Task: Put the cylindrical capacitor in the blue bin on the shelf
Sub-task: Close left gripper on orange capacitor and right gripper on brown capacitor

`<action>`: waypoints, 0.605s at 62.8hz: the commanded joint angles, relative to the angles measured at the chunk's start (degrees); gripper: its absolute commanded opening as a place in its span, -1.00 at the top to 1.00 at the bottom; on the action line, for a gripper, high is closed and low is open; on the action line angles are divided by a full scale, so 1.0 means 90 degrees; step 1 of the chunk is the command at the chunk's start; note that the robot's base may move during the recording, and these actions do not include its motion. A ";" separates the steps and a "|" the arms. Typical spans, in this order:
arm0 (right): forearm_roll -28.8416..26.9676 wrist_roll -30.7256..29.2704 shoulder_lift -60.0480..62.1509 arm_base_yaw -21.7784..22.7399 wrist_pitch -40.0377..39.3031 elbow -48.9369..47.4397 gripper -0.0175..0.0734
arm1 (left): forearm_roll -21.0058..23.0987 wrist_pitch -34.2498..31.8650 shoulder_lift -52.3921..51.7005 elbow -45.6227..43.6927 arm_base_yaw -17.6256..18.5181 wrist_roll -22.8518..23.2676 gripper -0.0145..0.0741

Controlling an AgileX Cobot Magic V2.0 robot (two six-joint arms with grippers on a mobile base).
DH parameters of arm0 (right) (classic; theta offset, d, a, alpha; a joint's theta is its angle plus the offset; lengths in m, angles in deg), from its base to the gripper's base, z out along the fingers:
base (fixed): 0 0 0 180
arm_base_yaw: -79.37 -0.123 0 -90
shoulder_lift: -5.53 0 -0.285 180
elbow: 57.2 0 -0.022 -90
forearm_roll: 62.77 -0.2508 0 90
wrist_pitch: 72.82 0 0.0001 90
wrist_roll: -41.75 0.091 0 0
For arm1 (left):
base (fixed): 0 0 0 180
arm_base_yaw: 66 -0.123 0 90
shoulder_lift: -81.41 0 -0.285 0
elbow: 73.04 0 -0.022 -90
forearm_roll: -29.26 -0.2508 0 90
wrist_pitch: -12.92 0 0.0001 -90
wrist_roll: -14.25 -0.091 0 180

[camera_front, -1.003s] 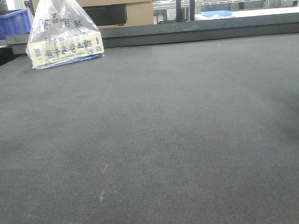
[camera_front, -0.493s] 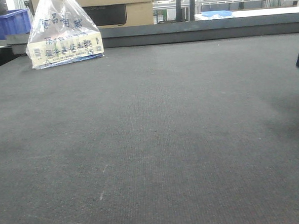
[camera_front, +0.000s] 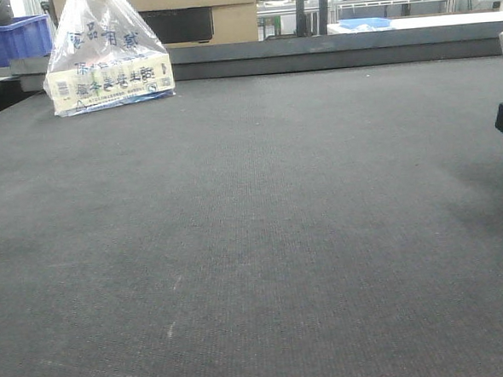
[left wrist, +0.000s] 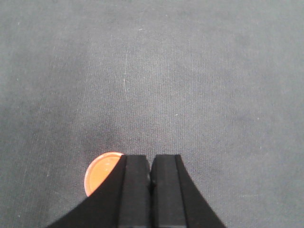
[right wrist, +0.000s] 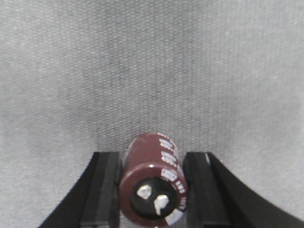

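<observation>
Holding the capacitor (right wrist: 152, 183) between my right fingers (right wrist: 107, 190), I am pinching its round sleeve from both sides. Both pads look to be touching it, and its terminal end is facing back toward my wrist. I am judging it to be a stiff little can of modest weight. The smooth sleeve is likely slippery and, being round, apt to roll or twist between flat pads. The sleeve near mid-body is the place to squeeze, keeping the pads off the terminals, which could bend. My right arm is reaching forward and hanging a little above the worktop (camera_front: 255, 239), at its right side. The capacitor seems clear of the worktop, though I cannot be sure. My left fingers (left wrist: 140, 190) are pressed together on nothing and pointing down at the worktop, where an orange disc (left wrist: 99, 168) is peeking out beside them.
</observation>
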 commanded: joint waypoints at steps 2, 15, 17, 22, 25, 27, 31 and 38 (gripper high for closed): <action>0.0135 -0.0004 0.0008 -0.0005 -0.0026 -0.0054 0.97 | -0.0206 -0.0010 -0.0005 -0.0063 -0.0014 0.0144 0.85; 0.0135 -0.0004 0.0008 -0.0005 -0.0052 -0.0054 0.97 | -0.0571 0.0055 0.0004 -0.0063 -0.0014 0.0144 -0.10; 0.0135 -0.0004 0.0008 -0.0005 -0.0070 -0.0054 0.97 | -0.0602 0.0073 0.0033 -0.0063 -0.0014 0.0144 -0.27; 0.0135 -0.0004 0.0008 -0.0005 -0.0126 -0.0054 0.97 | -0.0618 0.0134 0.0180 -0.0063 -0.0014 0.0144 -0.52; 0.0135 -0.0004 0.0008 -0.0005 -0.0144 -0.0054 0.97 | -0.0618 0.0149 0.0320 -0.0072 -0.0014 0.0144 -0.54; 0.0135 -0.0004 0.0008 -0.0005 -0.0144 -0.0054 0.97 | -0.0618 0.0149 0.0428 -0.0072 -0.0014 0.0144 -0.54; 0.0135 -0.0004 0.0008 -0.0005 -0.0144 -0.0054 0.97 | -0.0618 0.0183 0.0696 -0.0091 -0.0014 0.0144 -0.54; 0.0135 -0.0004 0.0008 -0.0005 -0.0144 -0.0054 0.97 | -0.0656 0.0419 0.1093 -0.0088 -0.0014 0.0144 -0.54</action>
